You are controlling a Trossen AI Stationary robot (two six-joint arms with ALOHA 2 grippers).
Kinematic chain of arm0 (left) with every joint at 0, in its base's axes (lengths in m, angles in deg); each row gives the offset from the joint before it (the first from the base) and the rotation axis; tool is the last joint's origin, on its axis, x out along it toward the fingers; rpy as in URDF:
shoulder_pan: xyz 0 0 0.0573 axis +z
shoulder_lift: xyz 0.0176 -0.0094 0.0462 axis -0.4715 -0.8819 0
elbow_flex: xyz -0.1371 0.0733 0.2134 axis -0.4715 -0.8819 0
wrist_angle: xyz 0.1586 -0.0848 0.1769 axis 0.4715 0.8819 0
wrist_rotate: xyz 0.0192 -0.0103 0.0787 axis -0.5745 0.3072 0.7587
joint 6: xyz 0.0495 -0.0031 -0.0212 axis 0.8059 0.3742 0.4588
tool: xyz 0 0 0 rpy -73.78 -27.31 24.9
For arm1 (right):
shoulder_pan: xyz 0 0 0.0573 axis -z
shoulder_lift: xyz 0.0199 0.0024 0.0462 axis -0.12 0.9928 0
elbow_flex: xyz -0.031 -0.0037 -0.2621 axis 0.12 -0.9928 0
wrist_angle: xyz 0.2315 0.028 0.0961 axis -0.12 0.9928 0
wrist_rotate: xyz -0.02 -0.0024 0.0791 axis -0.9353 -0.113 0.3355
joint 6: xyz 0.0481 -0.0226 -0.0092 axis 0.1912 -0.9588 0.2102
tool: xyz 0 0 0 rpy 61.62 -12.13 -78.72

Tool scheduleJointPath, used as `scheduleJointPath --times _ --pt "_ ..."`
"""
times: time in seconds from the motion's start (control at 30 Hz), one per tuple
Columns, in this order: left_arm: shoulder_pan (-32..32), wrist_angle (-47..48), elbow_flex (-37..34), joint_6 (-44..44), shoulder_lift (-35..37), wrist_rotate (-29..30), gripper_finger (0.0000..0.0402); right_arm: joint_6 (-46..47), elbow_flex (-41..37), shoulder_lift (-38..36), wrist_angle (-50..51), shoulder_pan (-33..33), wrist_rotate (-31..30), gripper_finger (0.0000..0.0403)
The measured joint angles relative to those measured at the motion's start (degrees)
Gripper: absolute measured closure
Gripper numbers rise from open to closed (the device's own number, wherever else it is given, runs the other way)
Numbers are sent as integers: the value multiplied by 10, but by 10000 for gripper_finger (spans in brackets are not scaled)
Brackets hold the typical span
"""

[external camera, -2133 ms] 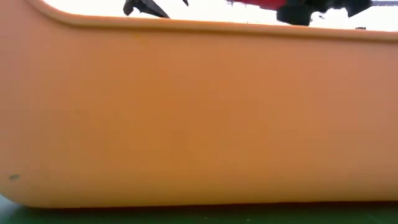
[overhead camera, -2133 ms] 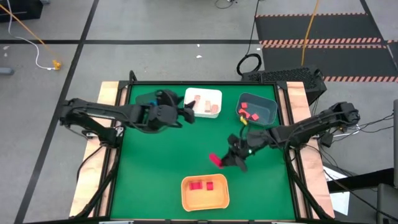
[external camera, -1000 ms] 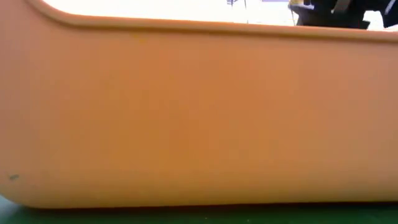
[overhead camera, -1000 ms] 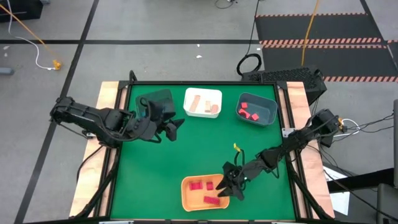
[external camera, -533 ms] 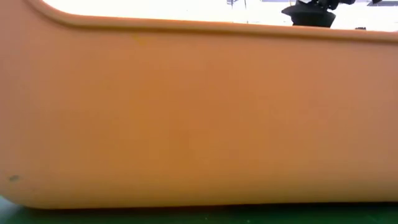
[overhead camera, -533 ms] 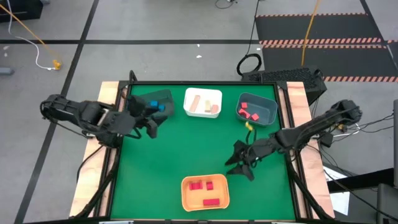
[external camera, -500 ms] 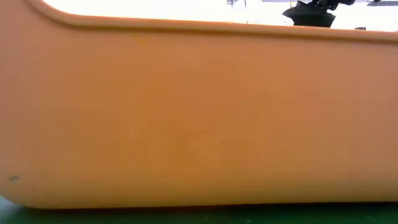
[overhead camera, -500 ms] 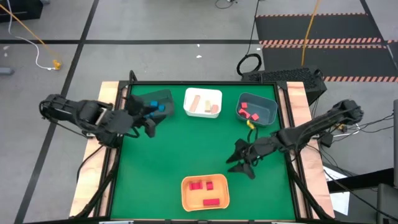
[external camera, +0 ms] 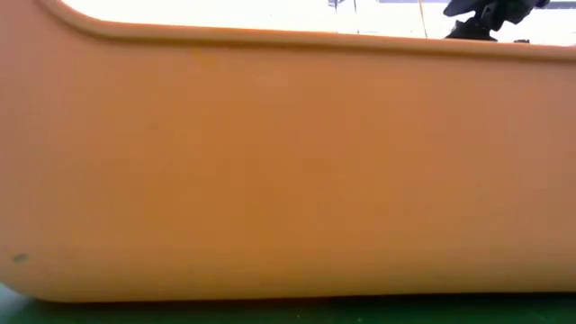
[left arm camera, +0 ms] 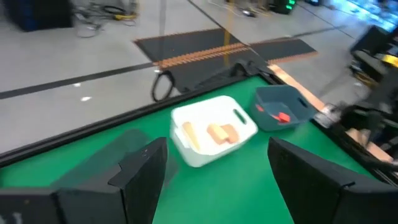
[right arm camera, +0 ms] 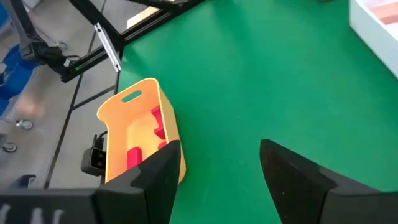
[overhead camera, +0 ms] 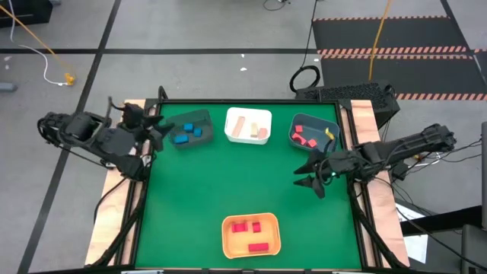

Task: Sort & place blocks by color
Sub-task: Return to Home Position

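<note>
Now, from above, all four bins are showing at once. The blue blocks (overhead camera: pixel 186 135) are lying in the dark bin (overhead camera: pixel 202 116) at the far left. The tan blocks (overhead camera: pixel 247 128) are lying in the white bin (overhead camera: pixel 266 114), and some red pieces (overhead camera: pixel 307 139) in the grey-blue bin (overhead camera: pixel 319 119) at the far right. The red blocks (overhead camera: pixel 249 227) are resting in the orange bin (overhead camera: pixel 226 243) at the near edge. The left gripper (overhead camera: pixel 152 129) is hanging over the table's left edge, just beside the dark bin. The right gripper (overhead camera: pixel 308 176) is hovering above the green table (overhead camera: pixel 221 183), near the grey-blue bin.

The wrist views are telling what the high view is not: both pincers are standing wide apart and are carrying nothing. The low view is giving only the orange bin's wall, with a bit of dark arm (external camera: pixel 490 16) above its rim.
</note>
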Motion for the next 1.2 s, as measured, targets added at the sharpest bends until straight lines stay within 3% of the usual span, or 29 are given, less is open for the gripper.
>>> scheduleJointPath --times 0.27,0.5,0.6,0.77,0.97,1.2 --pt "0 107 -14 -104 31 25 121 2 -49 -71 14 30 0 194" --pt "0 86 -93 -164 43 20 121 19 -112 -124 13 53 1 195" --pt "0 22 -149 -150 43 -19 121 19 -134 -144 12 53 2 195" --pt "0 -163 -263 -88 41 -70 121 15 -165 -167 -9 53 3 195" --pt "1 -359 -379 -44 42 -83 121 11 -203 -191 -23 57 -6 195" --pt "1 -529 -464 12 44 -83 121 19 -235 -208 -27 72 -13 195"
